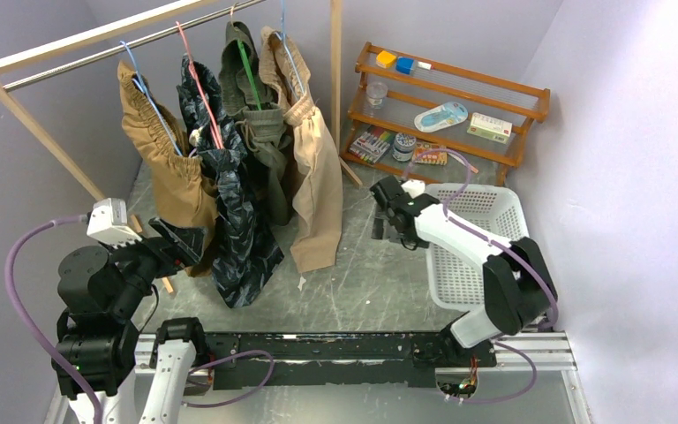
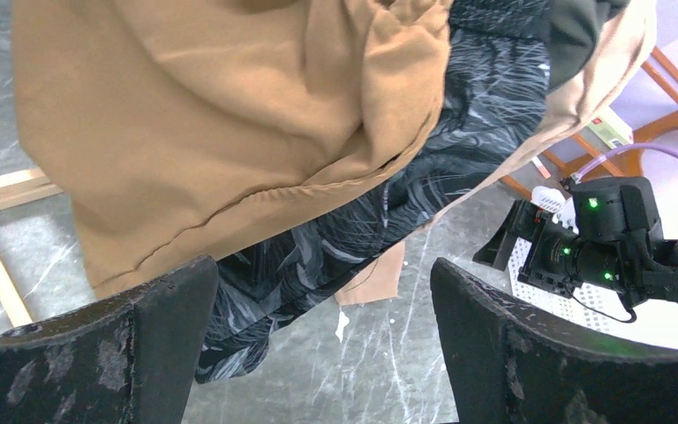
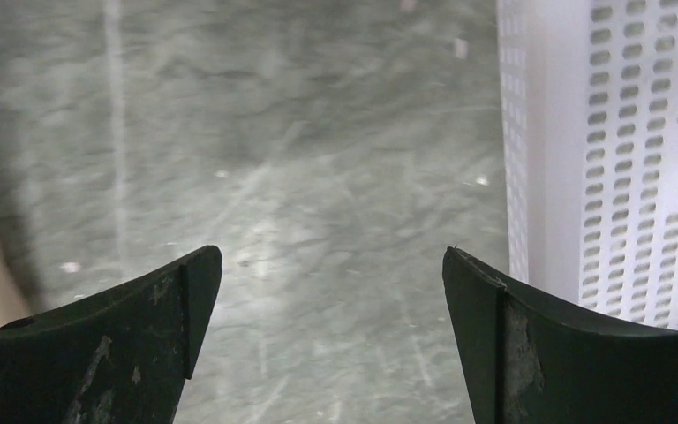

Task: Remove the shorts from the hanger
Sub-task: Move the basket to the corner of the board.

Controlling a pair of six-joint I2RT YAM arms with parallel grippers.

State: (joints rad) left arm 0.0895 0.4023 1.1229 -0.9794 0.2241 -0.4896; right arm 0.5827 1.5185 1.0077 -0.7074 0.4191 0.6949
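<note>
Currently hanging: four shorts [image 1: 229, 168] from rail [image 1: 97, 51], hems near table [image 1: 362, 274].
Left gripper [image 1: 181, 240]: jaws apart, by hem of tan pair [image 2: 185, 132].
Right gripper [image 1: 388, 216]: jaws apart, over bare table beside basket [image 1: 494, 212].

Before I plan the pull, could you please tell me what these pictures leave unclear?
Top view: olive shorts mostly hidden between the navy shorts and beige shorts.
Left wrist view: waistbands and hangers cut off by the top edge.
Right wrist view: inside of the basket hidden by its own wall.
Top view: shelf labels too small to read.
</note>
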